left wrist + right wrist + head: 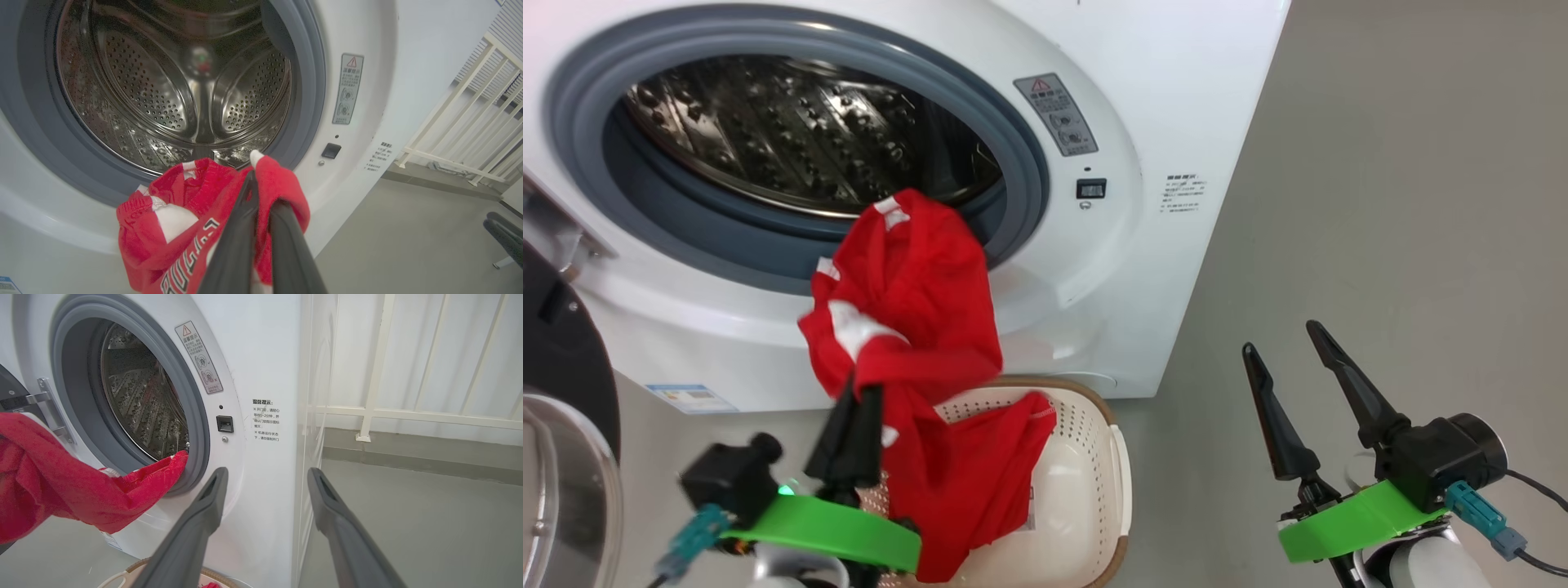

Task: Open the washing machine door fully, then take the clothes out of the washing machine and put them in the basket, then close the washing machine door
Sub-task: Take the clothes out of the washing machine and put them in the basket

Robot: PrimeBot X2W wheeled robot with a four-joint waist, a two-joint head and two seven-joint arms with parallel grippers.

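Observation:
The white washing machine [1143,245] stands with its steel drum [792,131] exposed. Its door [556,367] is swung wide at the far left, black rim and glass showing. My left gripper [854,392] is shut on the bright red clothes [915,294]. They hang bunched in front of the drum's lower rim, and their lower folds drop into the cream basket [1094,441] on the floor below. In the left wrist view the fingers [261,196] pinch the red fabric [179,228] before the drum opening. My right gripper [1281,338] stands open with nothing in it, right of the machine.
Bare grey floor [1380,204] stretches right of the machine. A white railing [376,375] runs along the wall beyond it. The basket's rim [122,575] lies below my left gripper. The door hinge [49,400] juts at the left of the opening.

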